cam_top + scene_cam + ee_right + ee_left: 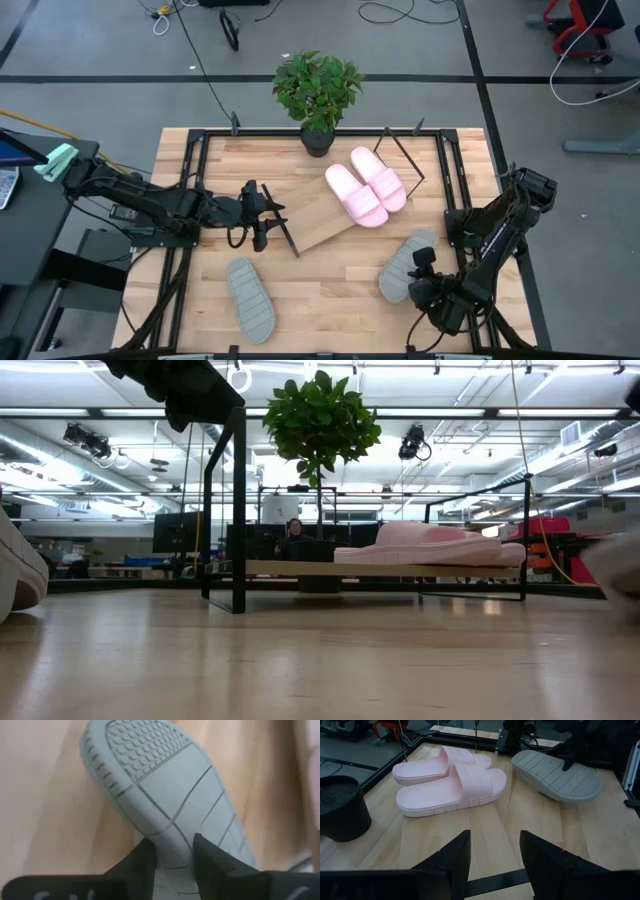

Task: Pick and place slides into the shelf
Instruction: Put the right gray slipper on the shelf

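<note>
The pale pink pair (365, 187) lies side by side, soles down, on the right half of the slanted wooden shelf (315, 228). My right gripper carries one grey slide (408, 265), sole up, near that end of the shelf. My right gripper (174, 852) is closed on it, fingers pointing at its ribbed sole (165, 785). The other grey slide (250, 298) lies on the table's near left part. My left gripper (495, 850) is open and holds nothing. It hovers at the shelf's left end (268, 215), facing the pink pair (455, 782). My right gripper has both fingertips (150, 857) at the grey slide's upturned sole, near one end. It comes slanting down from the table's right side. The slide's strap is hidden under it.
A potted plant (317, 90) stands at the far edge behind the shelf, and its black pot (340, 805) is close to the pink pair. The shelf's black wire frame (238, 510) rises at its ends. Bare board lies on the shelf's left half. A person sits beyond the table (293, 535).
</note>
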`<action>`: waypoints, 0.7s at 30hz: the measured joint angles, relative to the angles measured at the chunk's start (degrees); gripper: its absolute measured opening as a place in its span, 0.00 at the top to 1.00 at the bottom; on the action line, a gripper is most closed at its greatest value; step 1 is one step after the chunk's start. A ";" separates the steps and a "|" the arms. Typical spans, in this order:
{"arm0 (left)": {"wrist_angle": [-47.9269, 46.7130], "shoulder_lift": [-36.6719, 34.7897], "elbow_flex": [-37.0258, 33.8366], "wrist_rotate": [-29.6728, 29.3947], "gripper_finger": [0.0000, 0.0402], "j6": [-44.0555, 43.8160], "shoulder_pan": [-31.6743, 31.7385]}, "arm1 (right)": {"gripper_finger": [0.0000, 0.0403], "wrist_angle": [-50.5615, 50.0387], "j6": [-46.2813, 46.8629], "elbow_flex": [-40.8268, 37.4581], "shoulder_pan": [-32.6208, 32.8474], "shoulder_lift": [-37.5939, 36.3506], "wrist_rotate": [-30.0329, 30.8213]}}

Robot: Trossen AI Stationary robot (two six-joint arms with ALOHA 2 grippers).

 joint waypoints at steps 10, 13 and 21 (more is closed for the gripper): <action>-0.11 0.00 0.00 0.02 0.56 1.92 0.00 | 0.77 0.14 1.54 12.07 -7.52 -10.83 0.23; -0.10 0.00 0.00 0.02 0.56 2.05 0.00 | 0.77 1.68 3.45 13.77 -9.14 -15.42 2.80; -0.09 0.00 0.00 1.45 0.56 2.10 -0.02 | 0.77 11.48 3.95 13.43 -13.02 -25.28 6.16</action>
